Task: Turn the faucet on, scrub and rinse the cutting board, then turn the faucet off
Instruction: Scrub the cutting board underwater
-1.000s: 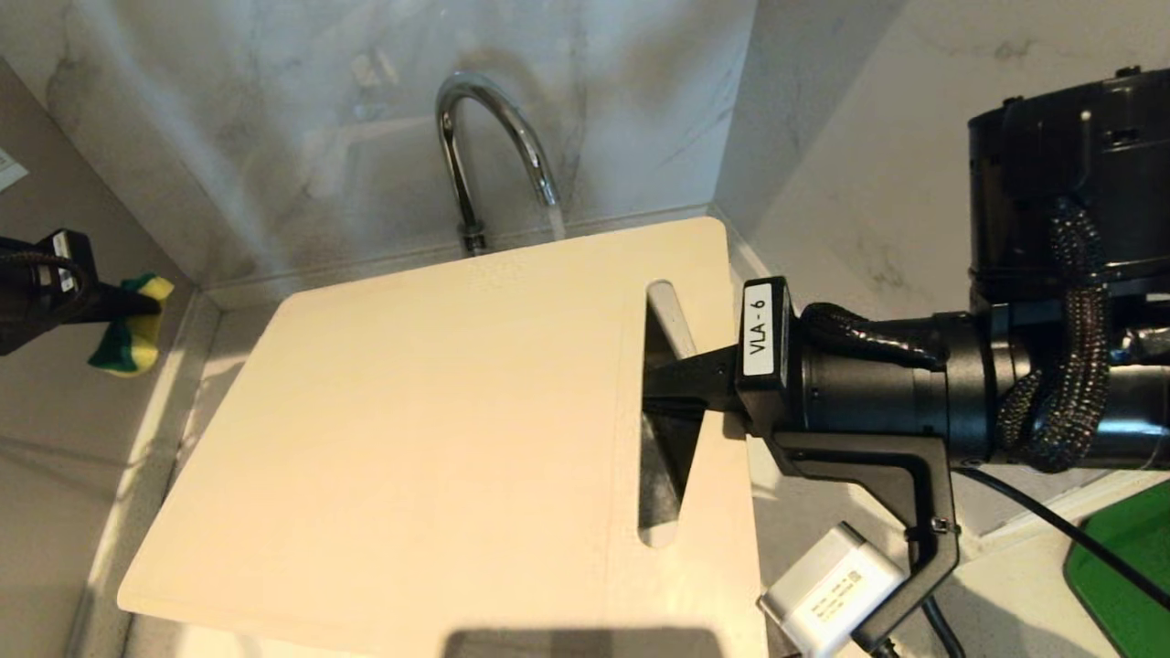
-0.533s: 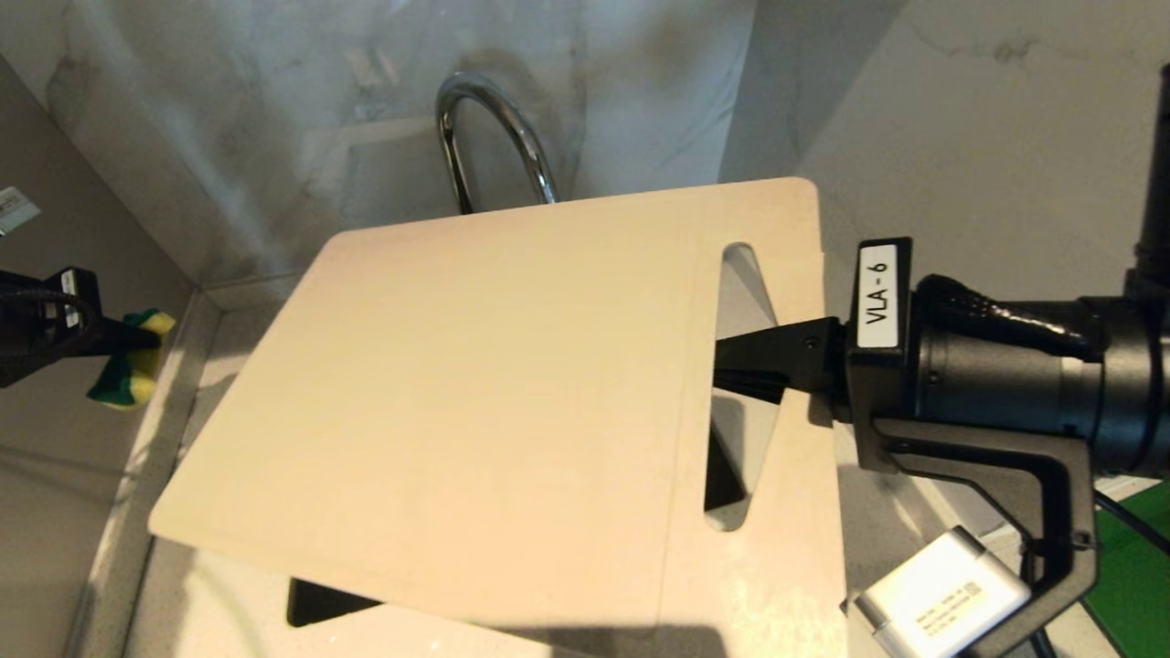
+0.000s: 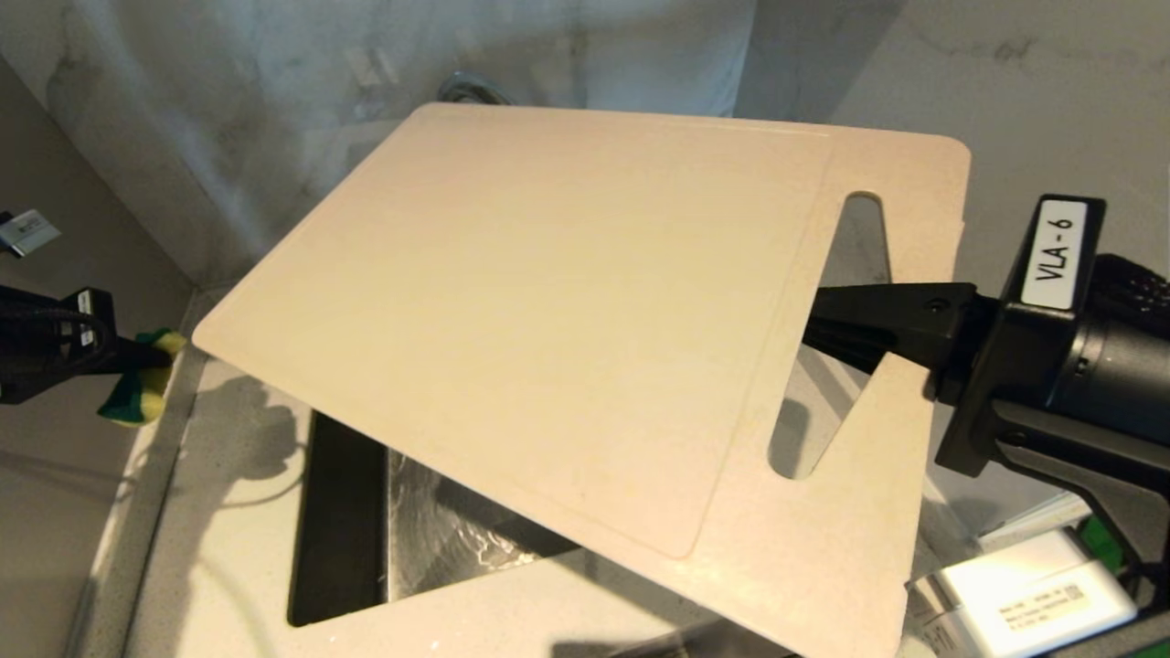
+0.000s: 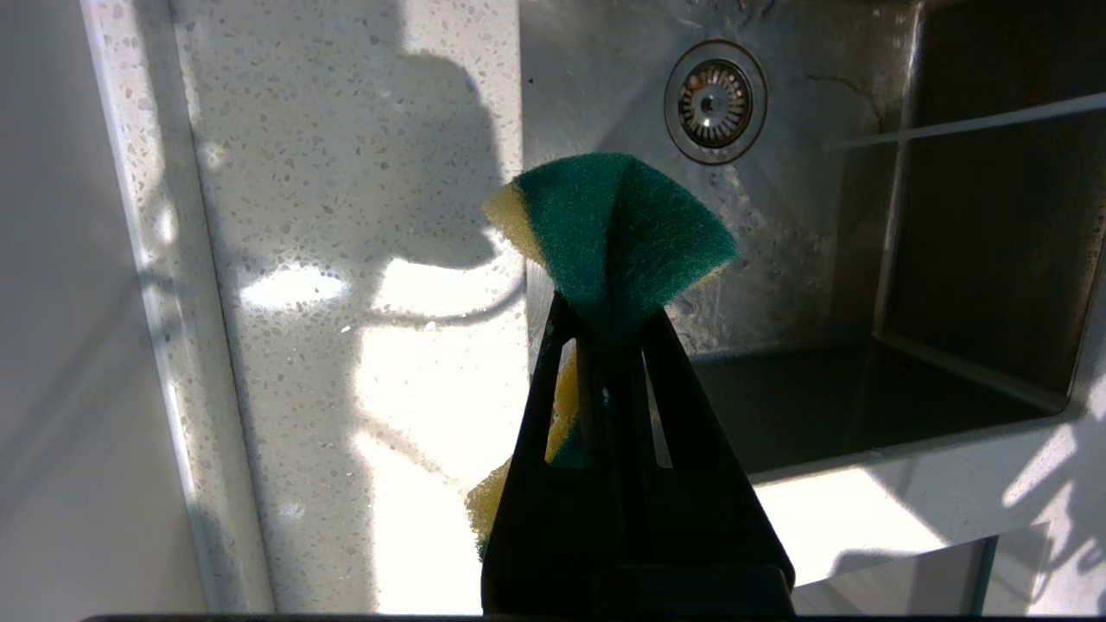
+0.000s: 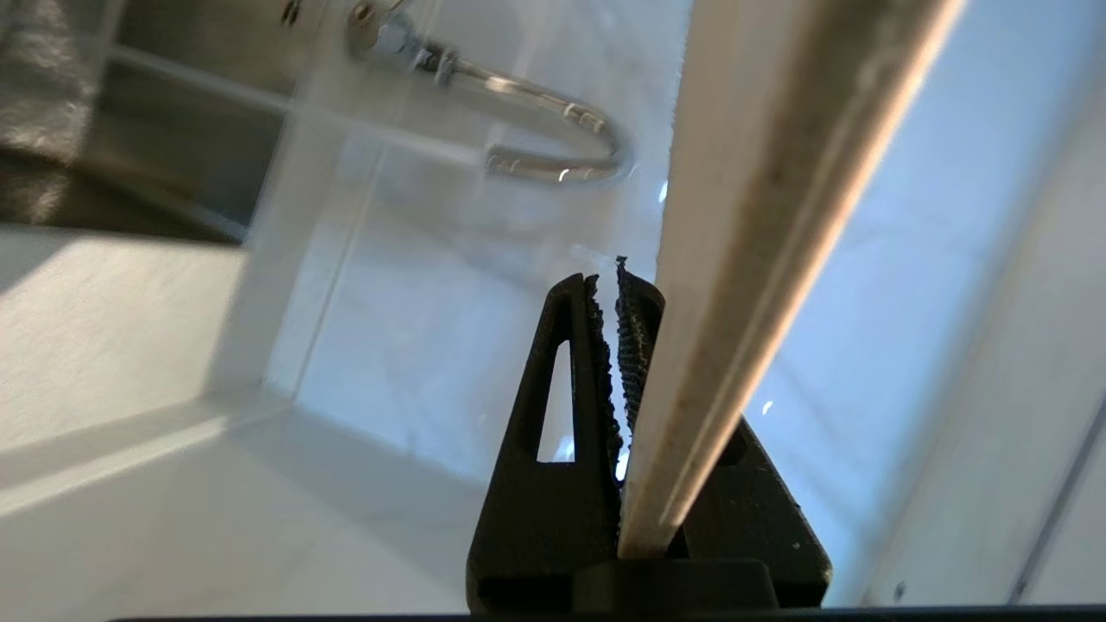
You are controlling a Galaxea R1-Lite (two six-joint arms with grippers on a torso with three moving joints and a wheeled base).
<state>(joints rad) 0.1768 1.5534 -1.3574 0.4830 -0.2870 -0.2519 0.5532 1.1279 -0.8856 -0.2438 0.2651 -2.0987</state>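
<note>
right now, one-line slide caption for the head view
Right pincer holds the pale cream rectangular cutting board tilted above the steel sink; left pincer grips a green-and-yellow sponge.

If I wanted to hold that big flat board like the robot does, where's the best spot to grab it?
Grab the cutting board by the strip of edge beside its long handle slot, coming in from that side. The right gripper pinches exactly there, one finger on each face. The board is thin and wide, so a flat pinch at the handle end probably works best.

A white label [image 3: 1054,253] on the right wrist reads "VLA - 6".
</note>
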